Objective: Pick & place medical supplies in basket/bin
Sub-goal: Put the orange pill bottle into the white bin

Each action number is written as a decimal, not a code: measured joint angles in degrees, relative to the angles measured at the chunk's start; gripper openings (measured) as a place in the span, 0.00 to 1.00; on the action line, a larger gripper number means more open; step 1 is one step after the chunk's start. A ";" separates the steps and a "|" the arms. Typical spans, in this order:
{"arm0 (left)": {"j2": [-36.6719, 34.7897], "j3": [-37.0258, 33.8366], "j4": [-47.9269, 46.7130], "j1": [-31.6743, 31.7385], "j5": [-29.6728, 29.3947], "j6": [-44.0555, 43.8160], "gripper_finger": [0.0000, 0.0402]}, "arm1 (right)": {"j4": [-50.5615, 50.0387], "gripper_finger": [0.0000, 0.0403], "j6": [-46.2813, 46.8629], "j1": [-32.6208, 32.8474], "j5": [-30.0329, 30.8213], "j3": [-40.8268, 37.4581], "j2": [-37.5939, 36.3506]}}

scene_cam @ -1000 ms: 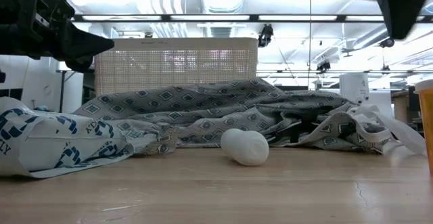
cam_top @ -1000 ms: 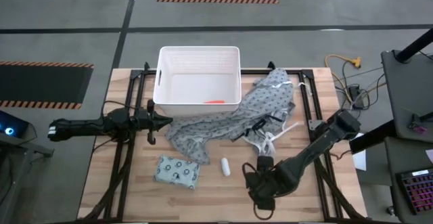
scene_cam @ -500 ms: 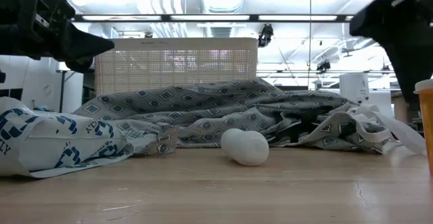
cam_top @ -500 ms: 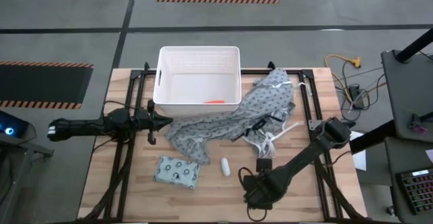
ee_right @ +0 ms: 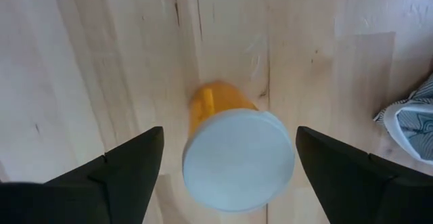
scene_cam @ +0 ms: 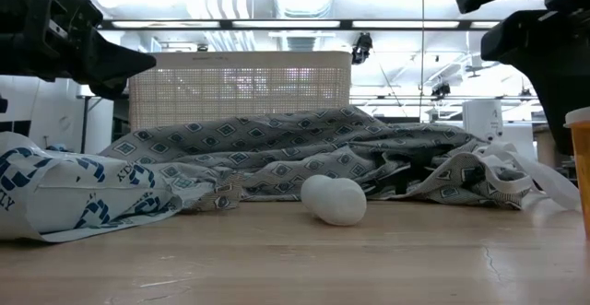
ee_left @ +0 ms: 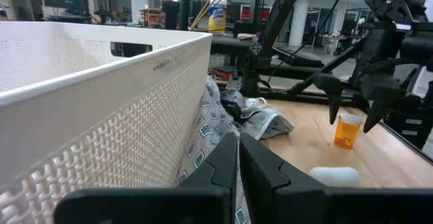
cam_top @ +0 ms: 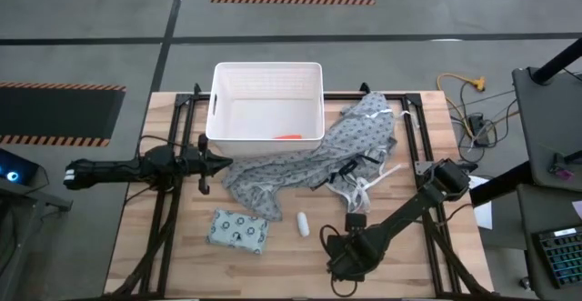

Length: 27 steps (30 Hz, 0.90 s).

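An orange bottle [ee_right: 233, 158] with a white cap stands upright on the table, near its front edge; it also shows in the left wrist view [ee_left: 348, 130] and the low view [scene_cam: 579, 162]. My right gripper [ee_right: 229, 143] is open right above it, fingers pointing down, one on either side of the cap, touching nothing. A white short cylinder [cam_top: 303, 224] and a pale green dotted packet [cam_top: 238, 231] lie on the table. The white bin [cam_top: 218, 110] stands at the far side, holding an orange item [cam_top: 288, 136]. My left gripper [cam_top: 215, 163] is shut and empty beside the bin's near left corner. No white disc shows.
The grey patterned gown [cam_top: 318, 155] with white ties [cam_top: 364, 190] lies spread between the bin and the right arm, its edge against the bin's near wall [ee_left: 135, 116]. Bare wood lies around the bottle [ee_right: 101, 61] and along the table's front edge.
My right gripper has moved a little toward the table's left and near edges and come down over the orange bottle, staying open. The bottle has kept its place.
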 joint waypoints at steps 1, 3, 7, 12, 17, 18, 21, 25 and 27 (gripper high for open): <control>0.00 0.00 0.00 0.00 0.00 -0.01 0.00 | 0.01 0.81 0.46 -0.01 0.00 -0.03 0.00; 0.00 0.00 0.00 0.00 0.01 0.00 0.00 | 0.03 0.81 0.83 -0.03 0.00 -0.03 0.00; 0.00 0.00 0.00 0.00 0.01 0.00 0.00 | 0.19 0.81 0.78 -0.04 0.01 -0.03 -0.02; 0.00 0.00 0.00 0.00 0.01 0.00 0.00 | 0.65 0.81 0.75 -0.04 0.00 -0.05 -0.04; 0.00 0.00 0.00 0.00 0.01 0.00 0.00 | 0.87 0.72 0.60 -0.04 0.02 -0.05 -0.04; 0.00 0.00 0.00 0.00 0.01 0.00 0.00 | 0.91 0.68 0.58 -0.04 0.02 -0.05 -0.04; 0.00 0.00 -0.01 0.00 0.01 0.00 0.00 | 1.02 0.58 0.49 -0.04 0.02 -0.05 -0.08; 0.00 0.00 0.00 0.00 0.01 0.00 0.00 | 1.09 0.49 0.51 -0.04 0.02 -0.05 -0.13; 0.00 0.00 0.00 0.00 0.01 0.00 0.00 | 1.09 0.47 0.51 -0.04 0.02 -0.05 -0.13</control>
